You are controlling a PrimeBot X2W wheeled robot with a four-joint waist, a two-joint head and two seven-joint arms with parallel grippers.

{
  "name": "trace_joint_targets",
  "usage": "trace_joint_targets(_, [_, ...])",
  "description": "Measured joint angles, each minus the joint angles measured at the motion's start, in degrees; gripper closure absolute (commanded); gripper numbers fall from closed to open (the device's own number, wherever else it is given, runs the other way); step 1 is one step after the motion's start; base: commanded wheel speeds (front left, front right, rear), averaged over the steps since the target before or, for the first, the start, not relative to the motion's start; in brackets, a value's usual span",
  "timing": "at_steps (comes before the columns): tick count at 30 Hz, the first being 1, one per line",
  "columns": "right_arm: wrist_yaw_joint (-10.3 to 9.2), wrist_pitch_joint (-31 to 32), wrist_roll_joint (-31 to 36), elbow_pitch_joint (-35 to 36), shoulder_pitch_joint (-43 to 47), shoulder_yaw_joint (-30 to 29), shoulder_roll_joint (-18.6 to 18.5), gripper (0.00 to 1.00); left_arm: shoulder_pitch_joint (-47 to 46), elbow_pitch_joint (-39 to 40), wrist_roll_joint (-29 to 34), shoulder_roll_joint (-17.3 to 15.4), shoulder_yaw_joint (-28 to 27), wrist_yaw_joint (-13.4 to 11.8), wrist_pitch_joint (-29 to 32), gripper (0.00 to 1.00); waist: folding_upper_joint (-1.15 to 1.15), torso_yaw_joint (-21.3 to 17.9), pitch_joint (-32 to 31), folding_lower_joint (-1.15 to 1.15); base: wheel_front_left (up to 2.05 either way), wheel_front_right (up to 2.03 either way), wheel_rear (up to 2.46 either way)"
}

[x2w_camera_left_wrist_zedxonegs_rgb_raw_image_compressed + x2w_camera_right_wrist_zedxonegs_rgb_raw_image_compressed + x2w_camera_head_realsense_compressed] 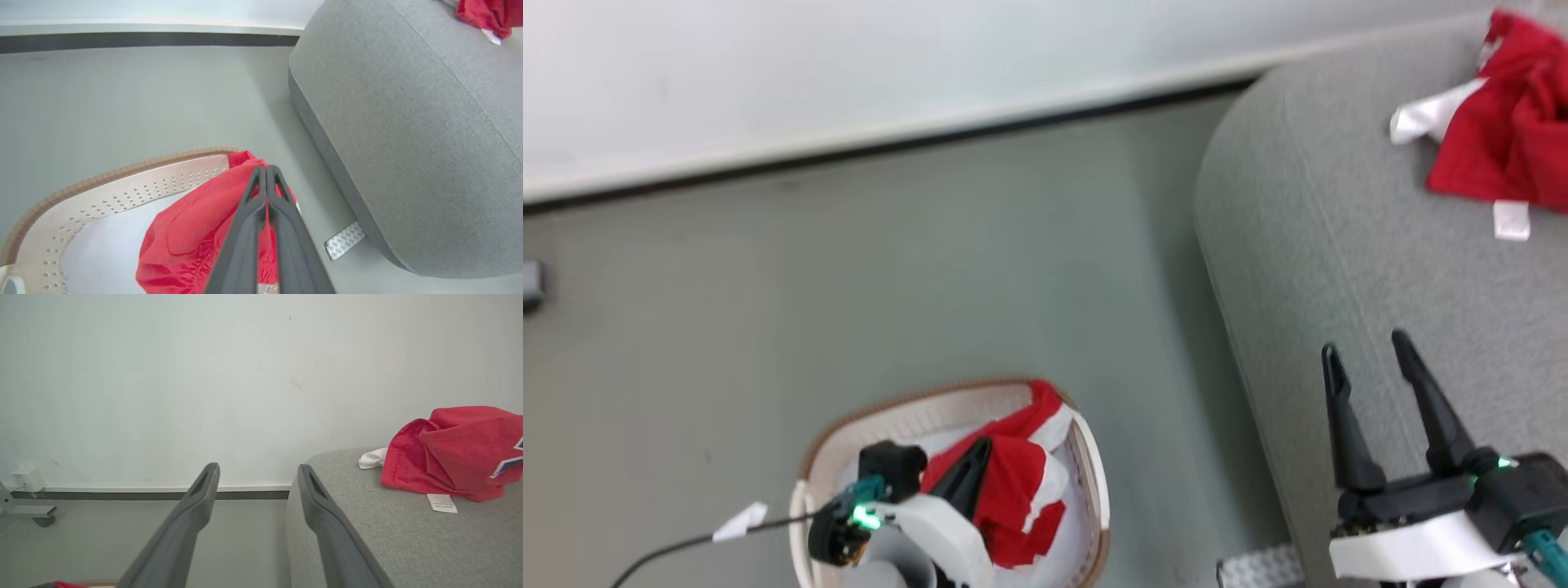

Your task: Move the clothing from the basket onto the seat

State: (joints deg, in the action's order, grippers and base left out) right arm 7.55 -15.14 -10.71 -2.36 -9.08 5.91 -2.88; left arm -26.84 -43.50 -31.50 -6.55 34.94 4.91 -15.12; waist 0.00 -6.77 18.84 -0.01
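Fingers (pixel 245 228) of the left gripper (pixel 266 168) were clamped on clothing (pixel 192 232) inside the basket (pixel 122 188), while those of the right gripper (pixel 1365 343) stood apart above the seat (pixel 1339 204) beside it.

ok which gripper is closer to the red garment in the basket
Left. The left gripper is at the basket, fingers shut on the red garment; the right gripper hangs open above the seat, well away from it.
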Motion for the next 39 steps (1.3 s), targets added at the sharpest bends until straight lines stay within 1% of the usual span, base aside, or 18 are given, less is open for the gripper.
trace_joint_targets(9, [0.0,0.0,-0.4,-1.6,4.4,0.8,0.0,0.0,6.6,10.9,0.1,-1.6,-2.7,-2.3,0.0,1.0,0.0,2.0,-10.2,-0.01,0.0,0.0,0.0])
trace_joint_targets(20, [0.0,0.0,-1.0,-3.4,8.5,1.8,0.0,0.0,10.3,25.6,-0.5,-3.7,-4.4,-6.2,1.5,1.0,0.0,3.2,-18.3,0.0,0.0,0.0,0.0])
trace_joint_targets(27, [0.01,0.0,-1.5,-4.4,10.6,3.2,0.0,0.0,10.8,36.0,-0.9,-6.5,-6.3,-8.6,3.6,1.0,0.0,3.5,-20.9,0.0,0.0,0.0,0.0])
trace_joint_targets(32, [0.0,0.0,-1.9,-4.9,11.9,3.4,0.0,0.0,11.0,43.1,-0.9,-7.9,-7.8,-10.8,4.9,1.0,0.0,3.8,-22.0,0.0,0.0,0.0,0.0])
trace_joint_targets(35, [0.0,0.0,-2.1,-5.0,12.2,3.4,0.0,0.0,11.1,46.2,-0.9,-8.8,-8.7,-12.1,5.6,1.0,0.0,3.8,-22.3,0.01,0.0,0.0,0.0])
trace_joint_targets(39, [0.0,0.0,-2.2,-5.2,12.8,3.4,0.0,0.0,11.8,49.1,-0.9,-9.1,-8.5,-12.9,7.0,1.0,0.0,3.9,-22.7,0.01,0.0,0.0,0.0])
